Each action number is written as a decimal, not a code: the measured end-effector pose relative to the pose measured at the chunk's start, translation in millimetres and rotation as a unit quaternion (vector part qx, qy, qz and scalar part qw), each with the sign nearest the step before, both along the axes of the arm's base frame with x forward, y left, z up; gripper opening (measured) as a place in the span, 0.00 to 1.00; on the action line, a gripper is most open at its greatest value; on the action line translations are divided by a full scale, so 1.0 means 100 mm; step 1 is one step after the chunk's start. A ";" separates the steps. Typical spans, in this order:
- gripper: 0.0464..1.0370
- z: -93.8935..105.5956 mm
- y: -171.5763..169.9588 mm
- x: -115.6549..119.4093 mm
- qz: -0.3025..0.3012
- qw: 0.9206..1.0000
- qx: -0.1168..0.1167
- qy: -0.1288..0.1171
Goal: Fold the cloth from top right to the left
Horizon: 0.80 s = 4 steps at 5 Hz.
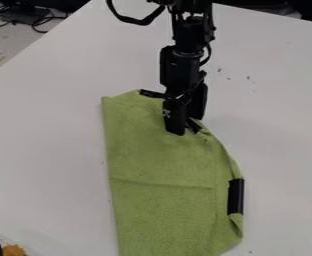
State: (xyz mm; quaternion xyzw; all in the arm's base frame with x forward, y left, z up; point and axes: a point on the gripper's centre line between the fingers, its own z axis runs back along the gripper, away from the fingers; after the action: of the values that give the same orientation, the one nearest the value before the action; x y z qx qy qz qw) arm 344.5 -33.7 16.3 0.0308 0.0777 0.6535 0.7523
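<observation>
The black gripper (pixel 185 122) hangs down over the top right part of the green cloth (pixel 162 172), its lower end at the cloth's upper edge. The cloth lies lengthwise on the white table, with a straight left edge and a slanting, bunched upper right edge. Black strips mark its top edge, the spot beside the gripper and the right edge. A faint crease crosses its middle. The gripper hides part of the upper edge, and whether cloth is held there cannot be told.
The white table (pixel 45 150) extends around the cloth. At the bottom left corner are an orange item (pixel 14 250) and a dark round one. Black cables (pixel 42 21) lie beyond the table at the top left.
</observation>
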 end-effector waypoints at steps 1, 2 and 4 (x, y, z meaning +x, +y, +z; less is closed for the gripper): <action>0.59 -0.09 0.03 -0.01 0.001 1.000 -0.002 0.011; 0.29 -0.09 0.02 0.01 -0.001 1.000 -0.002 0.009; 0.04 -0.09 0.03 0.02 -0.020 1.000 0.009 0.000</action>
State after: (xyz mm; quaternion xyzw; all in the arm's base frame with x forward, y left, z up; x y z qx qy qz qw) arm 346.3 -30.8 6.9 0.0389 0.0717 0.6390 0.7649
